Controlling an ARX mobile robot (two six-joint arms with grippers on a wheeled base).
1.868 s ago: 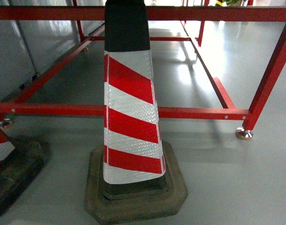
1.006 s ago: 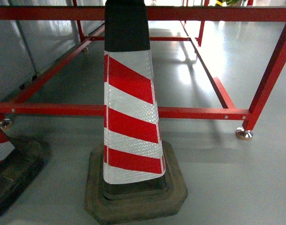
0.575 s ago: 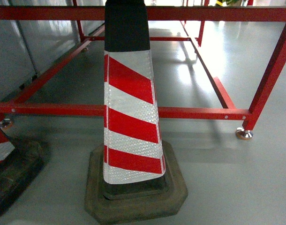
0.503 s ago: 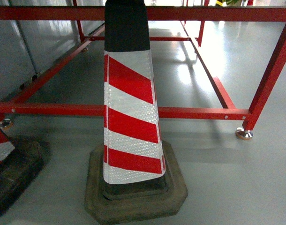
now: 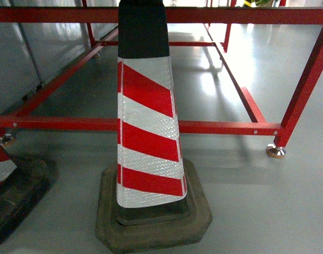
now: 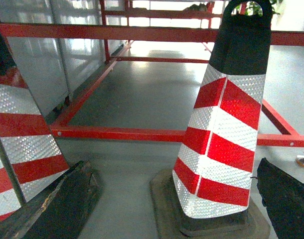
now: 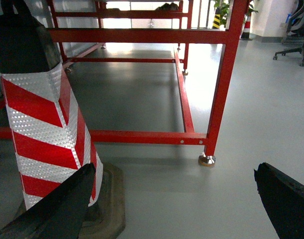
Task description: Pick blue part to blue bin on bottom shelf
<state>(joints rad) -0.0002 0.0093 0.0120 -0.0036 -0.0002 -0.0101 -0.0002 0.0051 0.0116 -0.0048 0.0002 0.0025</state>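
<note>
**No Part, No Bin, and a Cone in the Way**

Neither the blue part nor the blue bin nor the bottom shelf appeared in any of the three views; where the part lay could not be told. The head view was filled at centre by a red-and-white traffic cone [image 5: 149,132] on a dark rubber base, with a second cone [image 5: 2,164] cut off at the lower left edge, and a red steel frame [image 5: 225,127] crossing behind on a grey floor [image 5: 267,201].

The left gripper [image 6: 172,219] showed as two dark fingers in the bottom corners of its wrist view, well apart and holding nothing. The right gripper [image 7: 167,214] looked the same: fingers spread wide, empty.

The chief risk was probably collision. The cone stood close in front of the robot, so a forward drive or an arm swing could have knocked it over or snagged the frame's lower rail. With no target seen, any reach risked being blind.
</note>
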